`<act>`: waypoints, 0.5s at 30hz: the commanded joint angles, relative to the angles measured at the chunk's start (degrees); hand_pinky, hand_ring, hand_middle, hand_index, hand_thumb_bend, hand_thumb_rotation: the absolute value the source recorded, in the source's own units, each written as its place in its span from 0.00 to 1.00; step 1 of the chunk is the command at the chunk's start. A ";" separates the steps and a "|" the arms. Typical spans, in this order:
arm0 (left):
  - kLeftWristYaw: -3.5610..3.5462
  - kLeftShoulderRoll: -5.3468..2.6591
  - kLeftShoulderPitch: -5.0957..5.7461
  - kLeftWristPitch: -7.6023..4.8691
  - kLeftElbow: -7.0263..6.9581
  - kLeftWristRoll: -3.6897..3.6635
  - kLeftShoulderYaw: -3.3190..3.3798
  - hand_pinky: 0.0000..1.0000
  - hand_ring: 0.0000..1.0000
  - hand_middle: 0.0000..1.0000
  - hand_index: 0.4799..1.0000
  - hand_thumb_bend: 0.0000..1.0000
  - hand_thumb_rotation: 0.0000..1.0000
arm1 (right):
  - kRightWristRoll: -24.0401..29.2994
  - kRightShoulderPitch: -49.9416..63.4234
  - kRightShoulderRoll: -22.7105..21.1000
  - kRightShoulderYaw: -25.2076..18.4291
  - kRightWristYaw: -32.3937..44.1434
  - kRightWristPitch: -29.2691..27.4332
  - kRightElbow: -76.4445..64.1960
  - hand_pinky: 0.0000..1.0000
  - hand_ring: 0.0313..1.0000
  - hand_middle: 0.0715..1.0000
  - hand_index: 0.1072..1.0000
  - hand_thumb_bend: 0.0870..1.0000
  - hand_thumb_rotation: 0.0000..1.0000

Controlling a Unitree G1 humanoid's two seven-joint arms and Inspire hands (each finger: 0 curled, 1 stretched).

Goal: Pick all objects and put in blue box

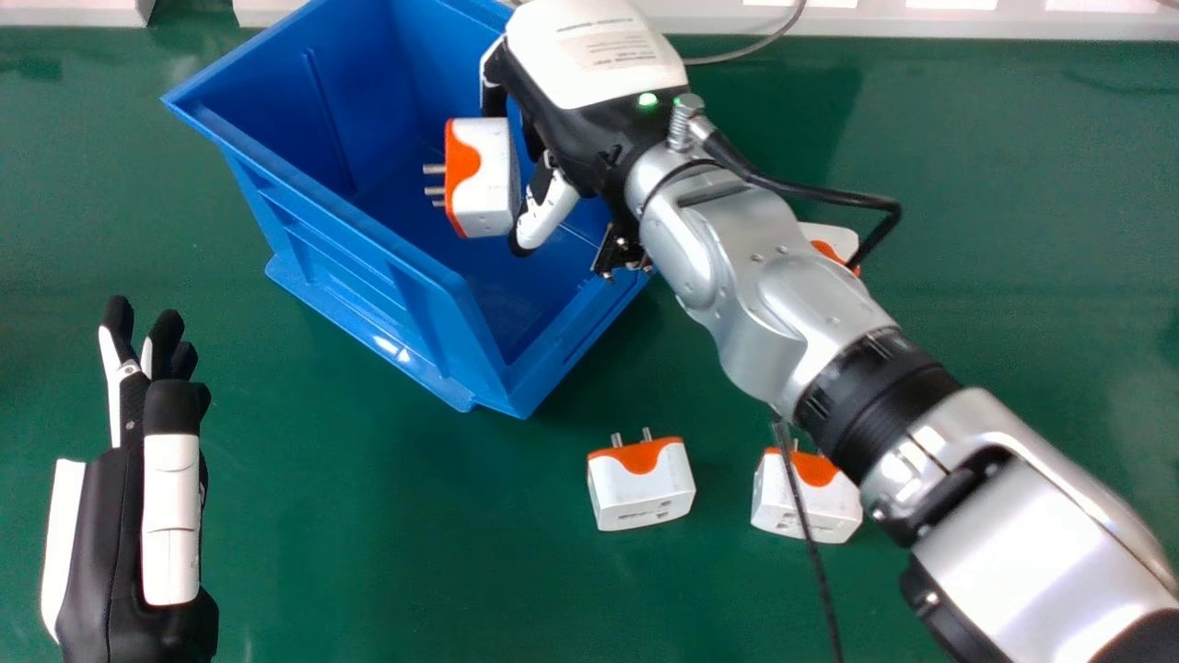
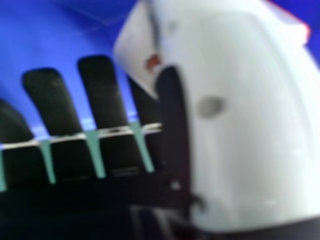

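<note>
Over the blue box [image 1: 368,249], my right hand [image 1: 589,120] holds a white and orange plug adapter [image 1: 488,180] between thumb and fingers, its metal prongs facing left in the head view. In the right hand view, part of the adapter [image 2: 137,52] shows behind the thumb of my right hand [image 2: 245,120]. Two more adapters stand on the green table, one [image 1: 642,488] in front of the box and another [image 1: 801,502] beside the forearm. A further adapter [image 1: 829,238] is partly hidden behind the right arm. At the left, my left hand [image 1: 170,516] rests idle with straight fingers.
The right forearm [image 1: 811,322] crosses diagonally from the lower right corner to the box. A thin dark cable [image 1: 811,543] hangs in front of one adapter. Along the far edge of the green table [image 1: 387,552] runs a white ledge [image 1: 967,23] with a grey cable.
</note>
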 commanded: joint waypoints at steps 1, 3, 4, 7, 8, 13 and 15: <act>0.22 0.07 0.64 -0.55 -1.89 0.31 0.06 1.00 1.00 1.00 1.00 0.88 1.00 | -0.36 -3.67 0.61 0.73 -2.40 -0.40 2.22 0.14 0.20 0.43 0.42 0.48 0.00; 0.72 -0.35 0.83 -0.34 -2.35 0.54 -0.06 1.00 1.00 1.00 0.99 0.88 1.00 | -0.43 -4.63 1.27 1.59 -2.44 -0.35 4.50 0.14 0.20 0.40 0.44 0.48 0.00; 0.92 -0.55 0.86 -0.33 -2.43 0.54 -0.13 1.00 1.00 1.00 0.99 0.89 1.00 | -0.72 -5.09 1.51 2.24 -2.46 -0.43 5.52 0.14 0.21 0.38 0.45 0.47 0.00; 1.19 -0.86 1.06 -0.33 -2.63 0.60 -0.44 1.00 1.00 1.00 0.99 0.89 1.00 | -1.13 -5.99 2.41 3.53 -2.60 0.11 7.75 0.15 0.22 0.36 0.46 0.47 0.00; 1.26 -0.87 1.16 -0.19 -2.76 0.62 -0.54 1.00 1.00 1.00 0.99 0.89 1.00 | -1.17 -6.24 2.78 3.87 -2.51 0.49 8.42 0.16 0.26 0.38 0.47 0.47 0.00; 0.98 -0.54 1.65 0.03 -2.91 0.70 -0.65 1.00 1.00 1.00 1.00 0.89 1.00 | 0.89 -6.20 4.56 2.97 -2.63 2.37 10.58 0.20 0.33 0.43 0.48 0.46 0.00; 0.93 -0.58 1.75 0.00 -2.88 0.60 -0.66 1.00 1.00 1.00 1.00 0.90 1.00 | 1.47 -5.52 4.32 2.66 -4.13 1.56 10.36 0.24 0.36 0.45 0.46 0.46 0.00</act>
